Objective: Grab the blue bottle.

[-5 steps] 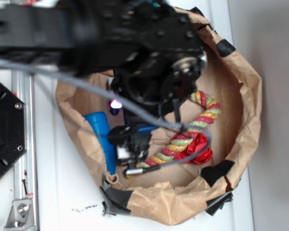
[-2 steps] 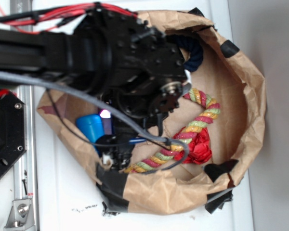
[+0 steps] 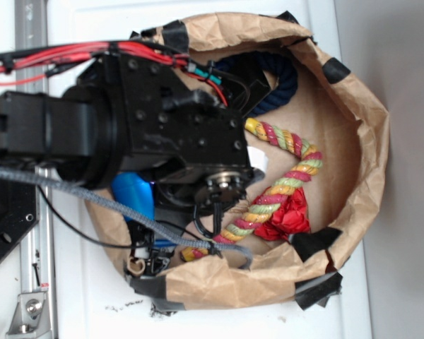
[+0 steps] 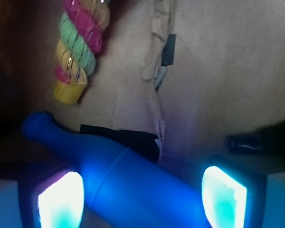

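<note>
Gripper (image 4: 141,197) fingers (image 4: 61,199) stand spread at the wrist view's bottom, the blue bottle (image 4: 128,183) lying diagonally between them on brown paper, pads not visibly touching it. From the exterior view, only the bottle's wide end (image 3: 133,195) shows left of centre, beneath the black arm (image 3: 127,131) inside the paper basket (image 3: 367,134), beside a colourful rope (image 3: 279,187).
</note>
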Available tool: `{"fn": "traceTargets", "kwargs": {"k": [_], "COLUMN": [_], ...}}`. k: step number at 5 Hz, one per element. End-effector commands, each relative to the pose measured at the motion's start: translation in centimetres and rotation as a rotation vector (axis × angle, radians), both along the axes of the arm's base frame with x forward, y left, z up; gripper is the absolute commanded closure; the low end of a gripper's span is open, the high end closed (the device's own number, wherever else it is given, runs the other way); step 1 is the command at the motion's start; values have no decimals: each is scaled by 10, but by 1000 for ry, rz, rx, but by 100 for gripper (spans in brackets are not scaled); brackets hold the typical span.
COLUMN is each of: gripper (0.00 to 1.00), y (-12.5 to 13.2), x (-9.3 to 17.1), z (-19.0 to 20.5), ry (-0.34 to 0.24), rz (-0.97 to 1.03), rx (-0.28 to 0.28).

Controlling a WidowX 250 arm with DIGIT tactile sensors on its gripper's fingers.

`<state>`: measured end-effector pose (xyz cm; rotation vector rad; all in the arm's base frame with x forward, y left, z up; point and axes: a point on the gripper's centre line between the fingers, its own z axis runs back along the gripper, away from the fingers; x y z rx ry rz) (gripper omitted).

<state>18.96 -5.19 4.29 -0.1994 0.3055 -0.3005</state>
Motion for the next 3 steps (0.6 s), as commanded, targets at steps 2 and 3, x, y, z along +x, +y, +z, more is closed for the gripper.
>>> {"fn": "traceTargets", "kwargs": {"k": [2, 3], "gripper": [0, 0], "y": [-9, -5], "x": [-24, -22], "z": [-3, -9], "ry": [82, 93], "rz": [-161, -304], "rx": [-187, -225]}}
